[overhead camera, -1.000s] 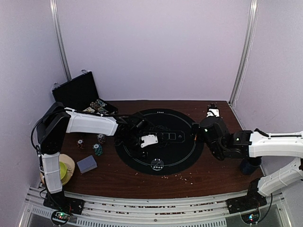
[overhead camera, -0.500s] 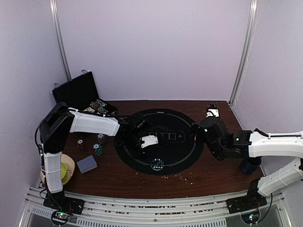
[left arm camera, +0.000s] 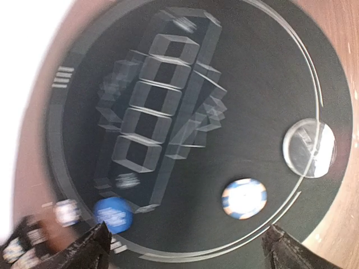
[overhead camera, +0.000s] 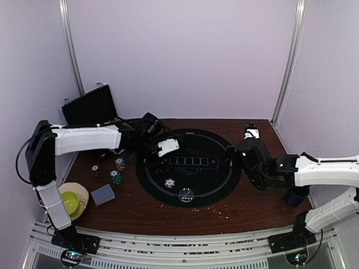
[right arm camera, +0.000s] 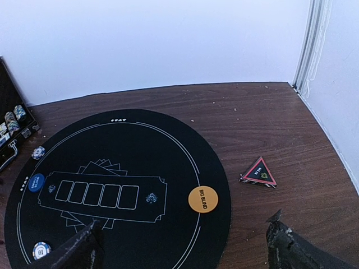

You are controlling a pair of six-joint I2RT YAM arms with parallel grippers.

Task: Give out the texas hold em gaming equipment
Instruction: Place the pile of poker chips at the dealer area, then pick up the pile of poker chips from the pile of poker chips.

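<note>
1. Two arms reach over a brown wooden surface (overhead camera: pixel 252 207); a round black mat (overhead camera: pixel 207 179) printed with five card boxes lies at its middle.
2. One left gripper (left arm camera: pixel 185 249): hangs over the mat's far-left part, jaws wide apart, nothing between them.
3. One right gripper (right arm camera: pixel 184 235): over the mat's right edge, jaws wide apart, empty.
4. One striped chip (overhead camera: pixel 170 183), white and blue: flat on the mat, near-left part, inside the ring line.
5. One white disc (overhead camera: pixel 186 194): on the ring line at the mat's near edge, close to that chip.
6. One blue disc (right arm camera: pixel 36 182): on the mat's left side, beside the end of the card boxes.
7. One orange disc (right arm camera: pixel 202 199): at the mat's right edge, lettered BIG BLIND.
8. One second chip (right arm camera: pixel 38 152): on the mat's far-left rim.
9. Three chip stacks (overhead camera: pixel 115 177): short, on the bare surface left of the mat, apart from it.
10. One deck of cards (overhead camera: pixel 102 194), grey-blue: on the surface, nearer the arm bases than the stacks.
11. One black case (overhead camera: pixel 90 109): open, far-left corner, more chips inside.
12. One triangular piece (right arm camera: pixel 258 172), red-edged: on the wood right of the mat; perhaps a small stack.
</note>
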